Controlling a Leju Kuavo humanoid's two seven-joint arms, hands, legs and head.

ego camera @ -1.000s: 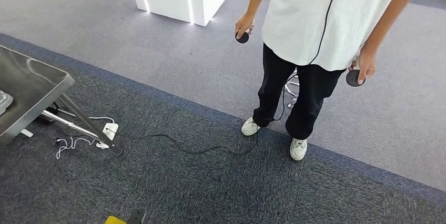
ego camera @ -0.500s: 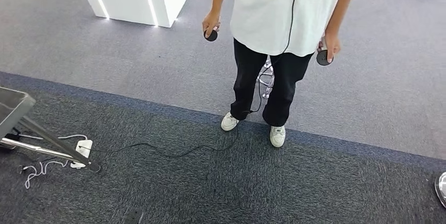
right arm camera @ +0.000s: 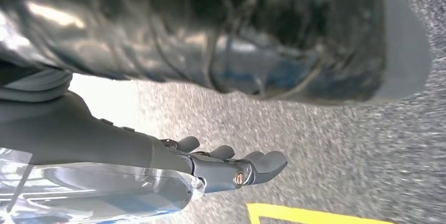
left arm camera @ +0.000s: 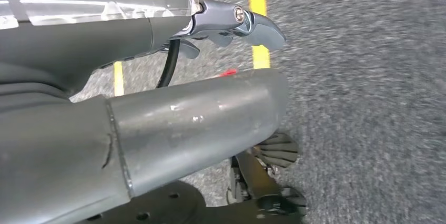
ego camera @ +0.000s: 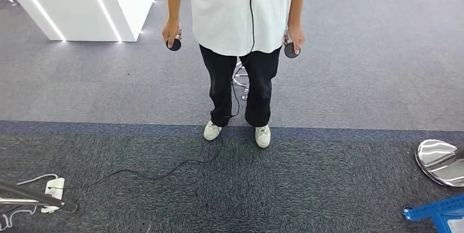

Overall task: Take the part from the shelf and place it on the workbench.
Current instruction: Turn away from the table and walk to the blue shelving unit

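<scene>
My left hand [left arm camera: 231, 21] hangs beside my body over the grey carpet, fingers stretched out and slightly apart, with nothing in them. My right hand [right arm camera: 231, 167] also hangs low above the carpet with its fingers extended and nothing held. In the head view a corner of a blue frame [ego camera: 433, 212] comes in at the bottom right. At the bottom left edge a slanted metal leg [ego camera: 24, 194] of the workbench lies low.
A person [ego camera: 241, 14] in a white shirt stands straight ahead, holding a black round controller in each hand, with a cable [ego camera: 164, 172] trailing across the dark carpet. A white power strip [ego camera: 53, 187] lies bottom left, a shiny metal disc [ego camera: 439, 161] lies right, and a white pillar [ego camera: 82, 3] stands far left.
The camera has turned to the right: the workbench top has slid out at the left, the person now stands in the middle, and the metal disc and blue frame have come in at the right.
</scene>
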